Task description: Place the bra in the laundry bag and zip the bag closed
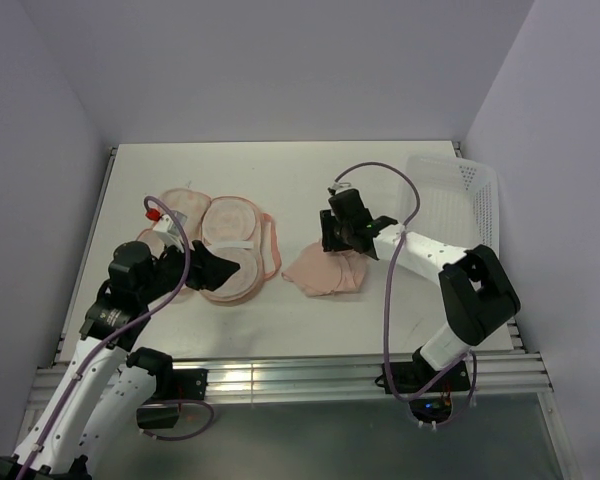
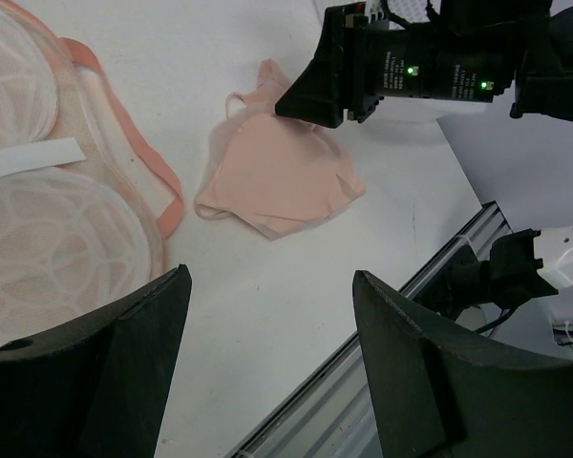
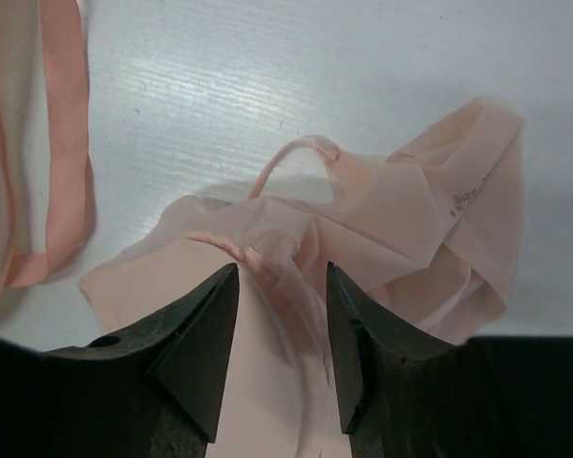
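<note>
The pale peach bra [image 1: 325, 272] lies crumpled on the white table right of centre; it also shows in the left wrist view [image 2: 277, 176] and the right wrist view [image 3: 411, 219]. My right gripper [image 1: 336, 243] is down on its far edge, open, its fingers [image 3: 282, 272] straddling a raised fold of the fabric. The laundry bag [image 1: 230, 235] lies opened flat to the left, its pale lining up, pink trim round it [image 2: 38, 219]. My left gripper [image 1: 220, 268] is open and empty [image 2: 267, 277], over the bag's near right edge.
A white perforated basket [image 1: 455, 200] stands at the table's right edge, behind my right arm. The metal rail [image 1: 300, 375] runs along the front edge. The bag's pink trim [image 3: 62, 143] shows left of the bra in the right wrist view.
</note>
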